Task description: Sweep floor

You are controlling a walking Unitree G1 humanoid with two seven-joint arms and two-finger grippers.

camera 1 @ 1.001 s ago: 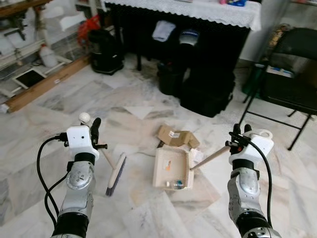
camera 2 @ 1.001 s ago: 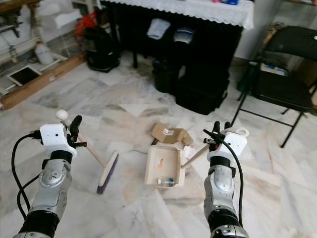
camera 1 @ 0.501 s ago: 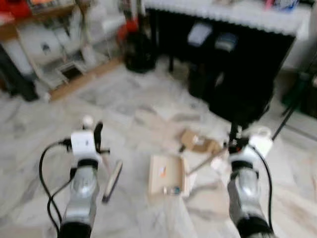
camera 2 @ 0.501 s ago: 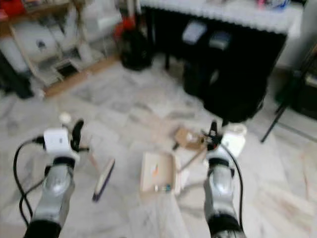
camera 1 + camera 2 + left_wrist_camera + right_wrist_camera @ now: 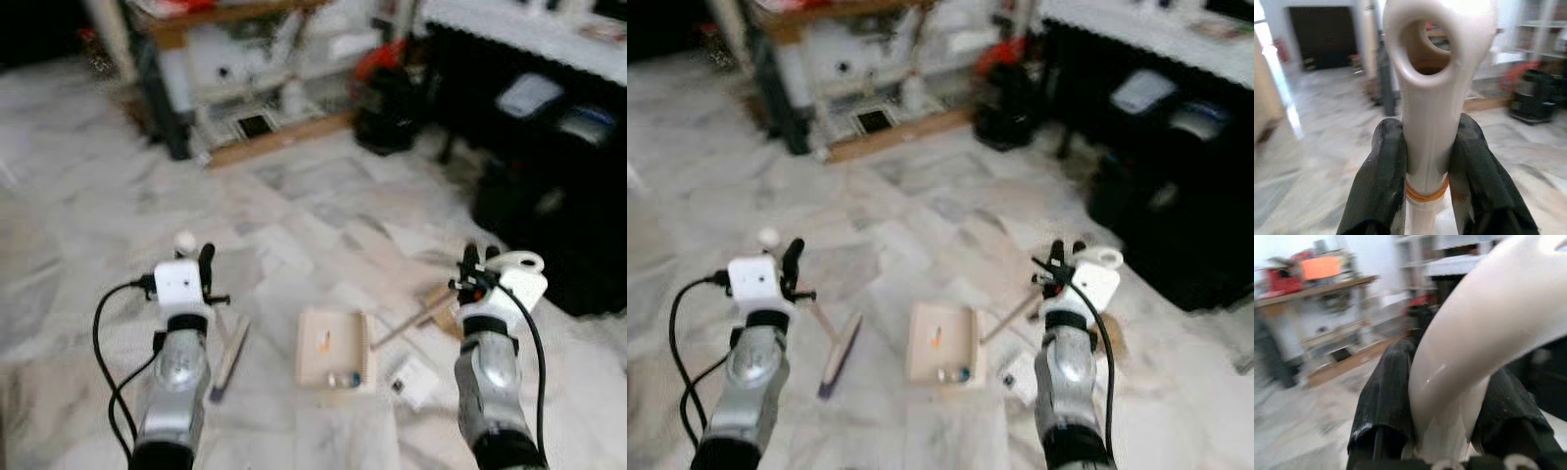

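My left gripper [image 5: 203, 260] is shut on the cream handle end [image 5: 1437, 98] of a hand broom. Its dark-bristled head [image 5: 230, 354] rests on the marble floor just right of that arm. My right gripper [image 5: 470, 262] is shut on the curved cream grip [image 5: 1474, 333] of the dustpan's long handle [image 5: 407, 328]. The beige dustpan [image 5: 306, 348] lies flat on the floor between my arms, holding an orange scrap and a small bottle-like item [image 5: 343, 379]. A piece of brown cardboard [image 5: 439, 302] and a white scrap [image 5: 411, 380] lie on the floor by the pan's right side.
Black bags and bins [image 5: 549, 196] stand under a cloth-covered table at the right. At the back is a cluttered shelf unit [image 5: 245, 49] with a wooden plank [image 5: 284, 142] on the floor before it, and a black vacuum [image 5: 387, 98] beside that. Open marble floor lies to the left.
The whole picture has swung: the camera turned left, bringing the shelf unit into view and pushing the table right. Both grippers keep their hold on broom and dustpan.
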